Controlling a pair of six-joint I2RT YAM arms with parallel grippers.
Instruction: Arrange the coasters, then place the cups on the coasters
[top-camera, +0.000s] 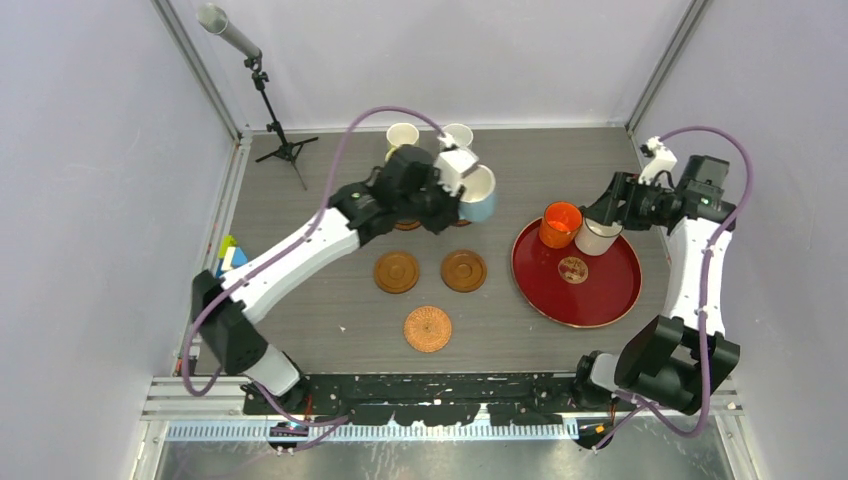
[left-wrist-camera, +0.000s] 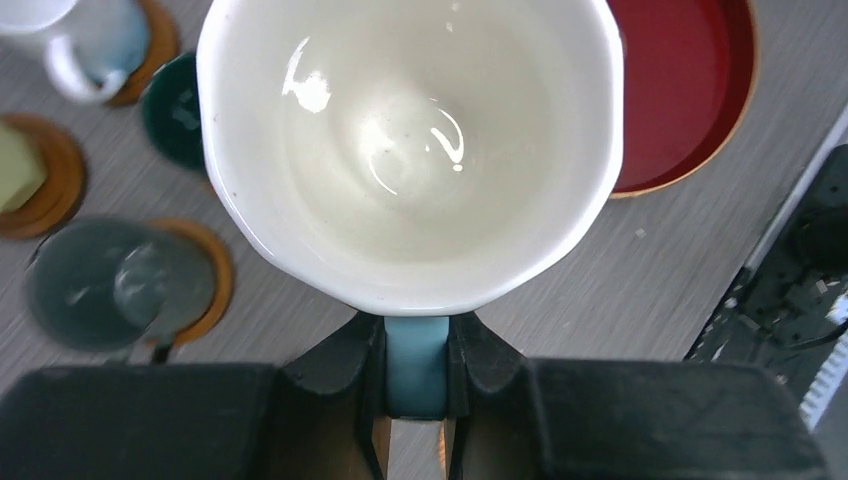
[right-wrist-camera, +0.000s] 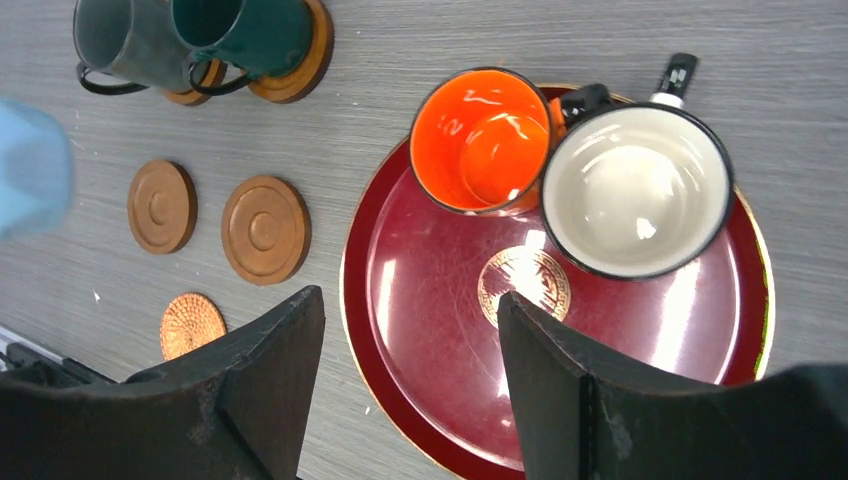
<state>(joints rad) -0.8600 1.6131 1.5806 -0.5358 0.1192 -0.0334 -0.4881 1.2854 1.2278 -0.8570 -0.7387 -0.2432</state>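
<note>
The white-and-light-blue mug (left-wrist-camera: 410, 150) was held aloft, its blue handle pinched in the left tool (left-wrist-camera: 415, 372). The orange mug (right-wrist-camera: 480, 140) and cream mug (right-wrist-camera: 635, 190) stood upright, touching, on the red tray (right-wrist-camera: 640, 330). The grey-teal mug (right-wrist-camera: 125, 40) and dark green mug (right-wrist-camera: 245, 30) sat on wooden coasters. Two bare wooden coasters (right-wrist-camera: 162, 206) lay side by side, with the woven coaster (right-wrist-camera: 192, 325) near them.

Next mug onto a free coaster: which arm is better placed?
Left. The left gripper is shut on the white-and-blue mug by its handle, close to two bare wooden coasters; the right gripper hangs open and empty over the red tray.
</note>
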